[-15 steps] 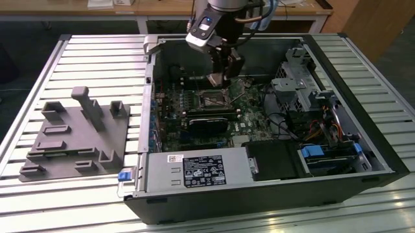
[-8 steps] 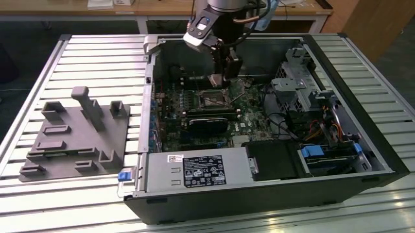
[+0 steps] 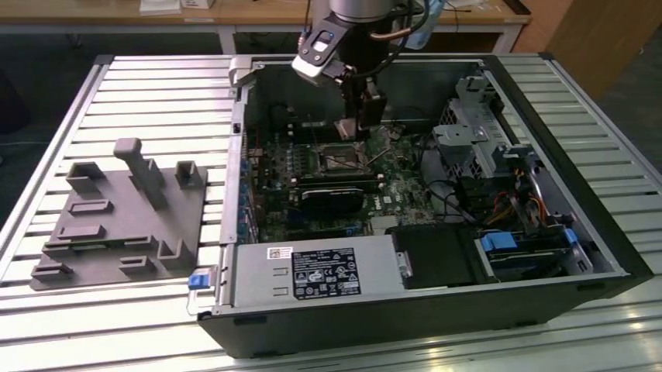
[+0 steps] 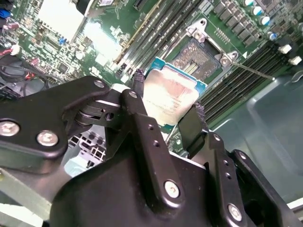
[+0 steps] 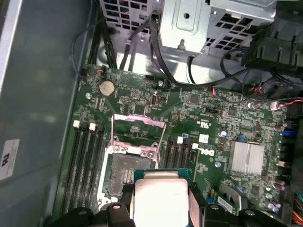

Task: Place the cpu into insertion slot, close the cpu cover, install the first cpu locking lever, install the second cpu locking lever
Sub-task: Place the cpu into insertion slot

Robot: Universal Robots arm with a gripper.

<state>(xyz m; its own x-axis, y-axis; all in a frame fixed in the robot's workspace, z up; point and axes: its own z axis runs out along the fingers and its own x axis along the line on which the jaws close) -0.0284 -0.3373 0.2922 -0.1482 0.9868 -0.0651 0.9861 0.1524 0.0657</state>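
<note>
The gripper (image 4: 168,93) had its jaws clamped on the cpu (image 4: 173,101) near the insertion slot (image 4: 198,56) (the cpu cover (image 5: 138,118) apparently raised); tilted seating could damage the contacts.

A table (image 3: 124,85) of ribbed, silvery metal slats spans the foreground under soft, even light. Behind it stands a pale wooden desk (image 3: 259,14) on white legs. Dark floor (image 3: 636,108) and a brown wooden panel (image 3: 605,39) lie at the exterior view's right.
</note>
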